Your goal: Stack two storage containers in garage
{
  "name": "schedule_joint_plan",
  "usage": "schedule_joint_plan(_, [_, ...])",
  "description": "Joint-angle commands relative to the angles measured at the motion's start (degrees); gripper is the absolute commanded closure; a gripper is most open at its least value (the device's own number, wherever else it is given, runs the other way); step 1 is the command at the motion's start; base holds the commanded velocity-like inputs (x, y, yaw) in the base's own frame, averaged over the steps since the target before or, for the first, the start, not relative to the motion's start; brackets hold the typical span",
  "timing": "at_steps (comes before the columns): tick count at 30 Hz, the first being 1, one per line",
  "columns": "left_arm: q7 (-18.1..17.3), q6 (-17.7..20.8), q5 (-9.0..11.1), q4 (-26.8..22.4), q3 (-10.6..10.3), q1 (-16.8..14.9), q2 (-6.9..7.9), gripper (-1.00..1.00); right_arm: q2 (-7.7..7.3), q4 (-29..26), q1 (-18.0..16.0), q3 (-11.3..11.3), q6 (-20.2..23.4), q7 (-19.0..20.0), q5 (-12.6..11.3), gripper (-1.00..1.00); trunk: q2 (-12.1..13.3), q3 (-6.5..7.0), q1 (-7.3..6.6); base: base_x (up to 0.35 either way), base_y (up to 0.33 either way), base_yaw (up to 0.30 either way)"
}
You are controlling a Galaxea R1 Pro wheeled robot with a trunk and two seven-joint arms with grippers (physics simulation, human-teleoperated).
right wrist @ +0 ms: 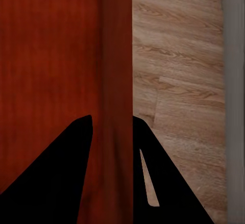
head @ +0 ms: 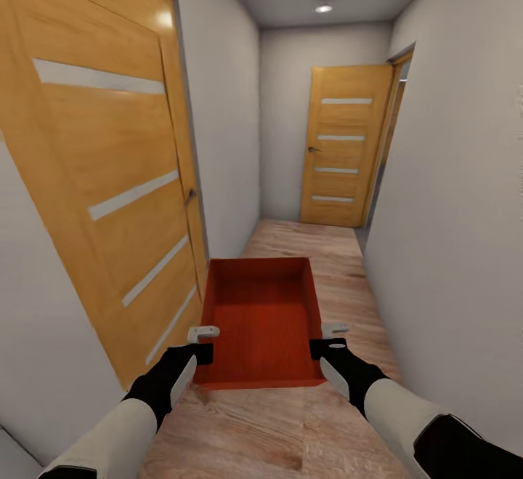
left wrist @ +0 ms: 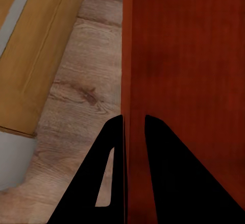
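Both sets of jaws are pinched on walls of the one storage container (head: 263,319) I'm carrying: the left gripper (head: 203,343) has the left wall between its fingers, the right gripper (head: 328,339) has the right wall. My two arms reach forward nearly parallel, forearms converging slightly, holding the open-top bin level above the wood plank floor (head: 327,421) of a narrow hallway.

From the head view I see a wooden door (head: 102,166) with frosted strips close on the left, a second door (head: 347,146) at the far end standing ajar, and white walls either side.

The left wrist view adds the container's wall (left wrist: 133,81) running edge-on between the dark fingers (left wrist: 109,152), with the near door's bottom edge beside it. The right wrist view shows its fingers (right wrist: 145,147) straddling the opposite wall (right wrist: 116,81), planks and the right wall's base beyond.
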Motion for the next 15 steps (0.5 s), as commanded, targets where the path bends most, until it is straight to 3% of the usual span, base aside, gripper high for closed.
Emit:
schedule_joint_plan(1, [0.7, 0.5, -0.8, -0.2, 0.2, 0.0, 0.1, 1.0, -0.6, 0.0, -0.1, 0.1, 0.4, -0.7, 0.6, 1.0, -0.1, -0.13, 0.07, 0.323, 0.093, -0.243])
schedule_joint_plan(15, [0.7, 0.5, -0.8, -0.2, 0.2, 0.0, 0.1, 1.0, -0.58, 0.0, -0.1, 0.1, 0.4, -0.7, 0.6, 1.0, -0.1, -0.13, 0.07, 0.323, 0.093, -0.244])
